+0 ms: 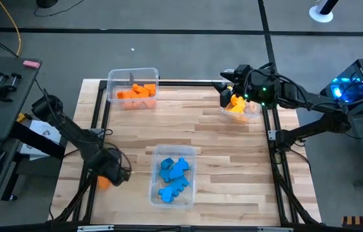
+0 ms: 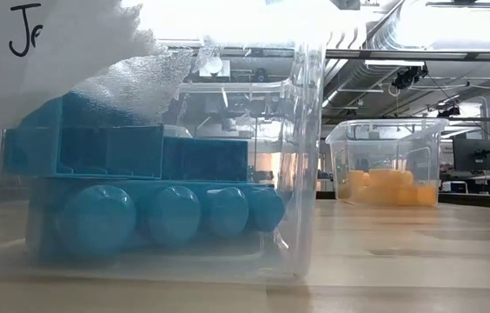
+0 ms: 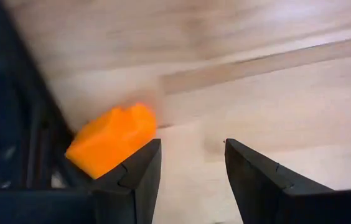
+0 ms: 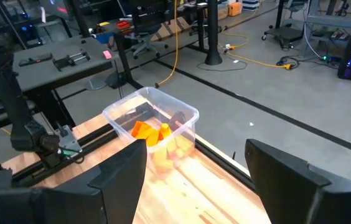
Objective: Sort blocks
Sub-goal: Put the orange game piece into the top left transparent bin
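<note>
Hovering with its fingers half open and empty, the left gripper (image 3: 191, 180) has the small orange plastic block (image 3: 110, 140) outside one finger near the wooden worktop's (image 1: 233, 154) edge, so closing now would not grip it.

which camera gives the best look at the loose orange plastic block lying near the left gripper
The left wrist view: the loose orange plastic block lies at the lower left on bare wood beside the open left gripper, outside its fingers. The high view shows only an orange sliver by that gripper. The low and right wrist views miss it.
</note>
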{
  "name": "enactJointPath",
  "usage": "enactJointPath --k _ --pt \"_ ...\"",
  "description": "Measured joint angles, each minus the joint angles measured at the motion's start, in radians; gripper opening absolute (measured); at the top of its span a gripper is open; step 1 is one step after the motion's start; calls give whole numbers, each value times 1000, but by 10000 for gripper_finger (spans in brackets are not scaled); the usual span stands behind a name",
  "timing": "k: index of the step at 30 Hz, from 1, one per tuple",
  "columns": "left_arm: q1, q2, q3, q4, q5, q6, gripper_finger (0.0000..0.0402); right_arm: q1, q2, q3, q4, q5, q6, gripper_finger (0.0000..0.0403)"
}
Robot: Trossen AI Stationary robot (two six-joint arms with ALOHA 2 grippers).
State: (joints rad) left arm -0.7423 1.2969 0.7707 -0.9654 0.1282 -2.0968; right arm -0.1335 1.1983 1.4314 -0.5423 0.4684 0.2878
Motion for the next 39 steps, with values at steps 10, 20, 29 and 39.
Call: enactJointPath --k 10,20,29,39 --pt "140 -71 56 -94 -5 253 162 -13 0 0 0 1 0 270" --pt "-3 -61 -53 19 197 227 162 -13 0 0 -35 0 -6 270" --pt "-69 -58 -186 219 240 -17 162 -13 0 0 -47 0 -1 270" --pt "122 -60 -186 319 170 220 162 -13 0 0 -45 0 18 270"
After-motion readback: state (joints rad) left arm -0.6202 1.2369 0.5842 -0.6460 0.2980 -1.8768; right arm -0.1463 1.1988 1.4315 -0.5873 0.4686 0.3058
